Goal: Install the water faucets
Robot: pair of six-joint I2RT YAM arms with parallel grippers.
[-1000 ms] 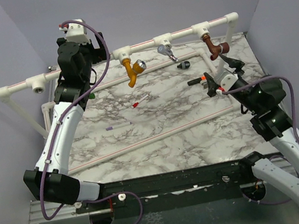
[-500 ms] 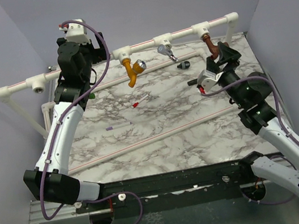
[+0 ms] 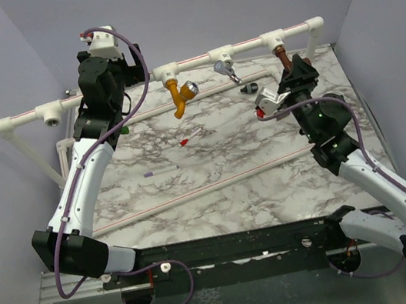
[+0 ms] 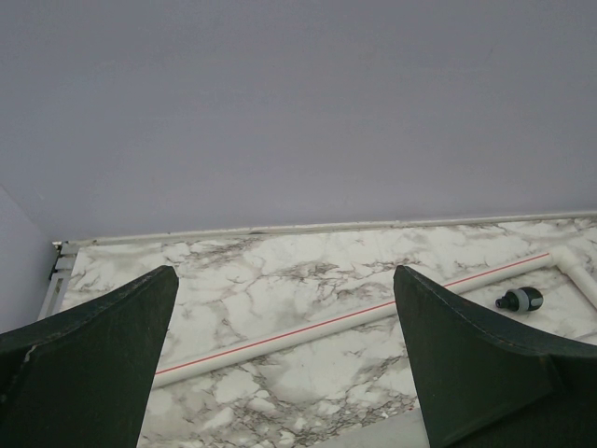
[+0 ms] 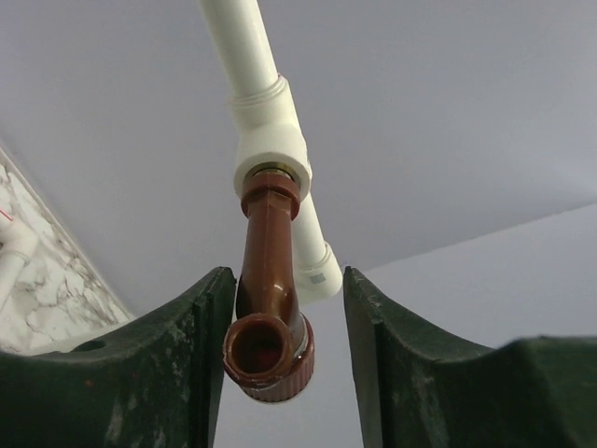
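The right pincer (image 5: 287,276) sits around the brown faucet (image 5: 269,280), one finger on each side. Its jaws are moderately wide and not clamped: the faucet's rim lies against or just in front of the left finger (image 5: 159,373), while a clear gap separates it from the right finger (image 5: 420,373). That faucet hangs from a tee (image 5: 272,154) on the white pipe (image 5: 238,42), with its round mouth facing the wrist camera. From above, the right arm reaches to the far right corner of the table (image 3: 218,196), and its fingers cover most of the brown faucet under the last tee. Further left on the pipe, the silver faucet (image 3: 225,69) hangs from the next tee. Beyond that, the orange faucet (image 3: 178,97) hangs from its own tee, with its chrome knob (image 3: 191,88) pointing right. The leftmost tee (image 3: 49,113) shows its open mouth. A small green bit (image 3: 126,130) peeks out beside the left arm, too hidden to name. The left pincer (image 4: 283,275) is held high near the pipe with its jaws wide and only table and wall showing between them. It looks toward a thin red-lined pipe (image 4: 345,317) and a small black piece (image 4: 520,299) lying on the marble. Two markers, one red-tipped (image 3: 190,136) and one purple (image 3: 161,171), lie mid-table, well apart from both pincers.
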